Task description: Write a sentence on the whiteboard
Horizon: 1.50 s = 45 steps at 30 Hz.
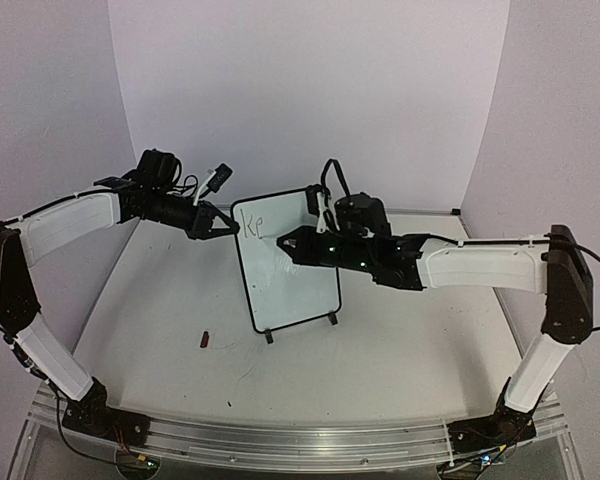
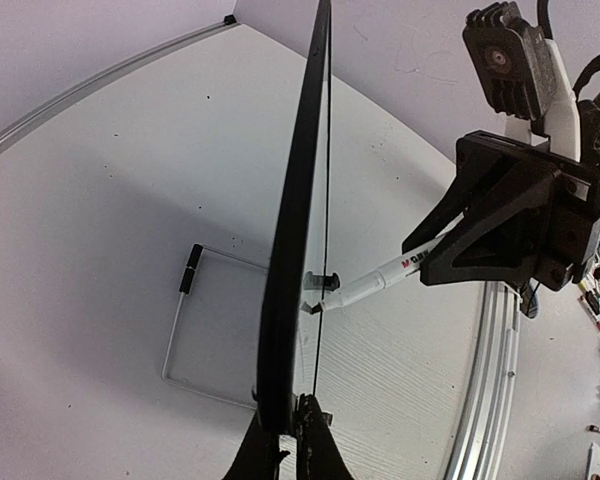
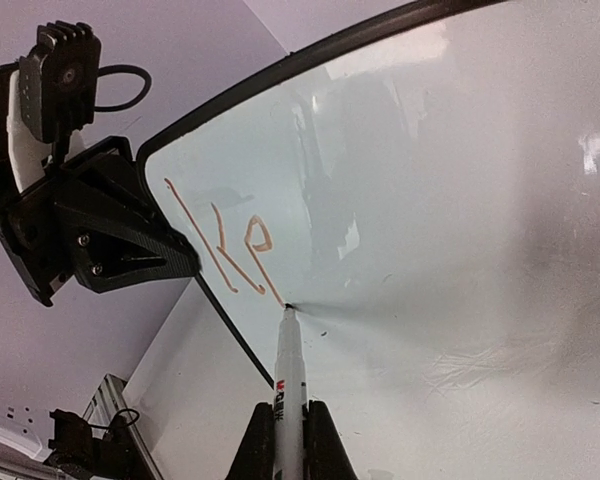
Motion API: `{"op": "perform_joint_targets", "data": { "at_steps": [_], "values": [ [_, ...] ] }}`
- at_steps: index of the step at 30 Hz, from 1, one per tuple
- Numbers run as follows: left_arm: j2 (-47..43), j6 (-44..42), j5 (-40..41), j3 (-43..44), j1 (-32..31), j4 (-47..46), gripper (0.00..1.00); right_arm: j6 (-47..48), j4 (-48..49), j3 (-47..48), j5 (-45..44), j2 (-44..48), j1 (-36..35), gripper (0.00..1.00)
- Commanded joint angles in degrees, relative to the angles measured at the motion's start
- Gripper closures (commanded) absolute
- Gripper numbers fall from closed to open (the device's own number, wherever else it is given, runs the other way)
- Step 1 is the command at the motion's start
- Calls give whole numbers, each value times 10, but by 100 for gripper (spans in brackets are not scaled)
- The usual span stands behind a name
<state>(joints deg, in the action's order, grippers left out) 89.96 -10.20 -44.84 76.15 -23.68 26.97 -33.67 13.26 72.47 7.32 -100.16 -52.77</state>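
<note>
White marker [image 3: 288, 375] w/ red and black print on its barrel was clamped in the right gripper [image 3: 285, 428], both fingers pinched on the barrel and the tip pressed to the whiteboard [image 3: 460, 200]. And there it was, contact: in the right wrist view the nib sat just beside the last stroke of the sentence [image 3: 228, 240], which so far read only "Ke", thin lines near the board's top left corner.

From the top cam the whiteboard [image 1: 285, 265] stood upright on the table [image 1: 410, 350], roughly mid-table, leaning a bit, its two small black feet at the near edge. The lettering [image 1: 252, 222] showed at upper left. The right gripper [image 1: 283, 243] reached across the board face from the right.

The left gripper [image 1: 230, 228] came in from the left and met the board at its upper left edge. Left wrist view confirmed it: board seen edge-on [image 2: 298, 230], the left gripper's fingers [image 2: 292, 432] closed on the black frame, one per side. Same view caught the marker [image 2: 365, 288] touching the board's face, and a thin wire stand [image 2: 180, 340] behind it.

A small dark red bit [image 1: 206, 339] lay on the table, near the board's left foot; couldn't tell what it was.
</note>
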Motion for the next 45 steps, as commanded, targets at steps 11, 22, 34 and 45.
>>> {"op": "perform_joint_targets", "data": {
  "at_steps": [11, 22, 34, 45],
  "values": [
    [-19, -25, 21, -7, -2, 8, 100, 11, 40, -23, -25, 64, 3, 100],
    [-17, -26, 21, -7, -2, 9, 100, 11, 40, 4, -28, 27, 3, 100],
    [-15, -27, 22, -6, -2, 10, 100, 5, 30, 8, -58, 17, 4, 100],
    [-17, -27, 23, -5, -2, 11, 100, 9, 28, -2, -96, 41, 4, 100]
  ]
}}
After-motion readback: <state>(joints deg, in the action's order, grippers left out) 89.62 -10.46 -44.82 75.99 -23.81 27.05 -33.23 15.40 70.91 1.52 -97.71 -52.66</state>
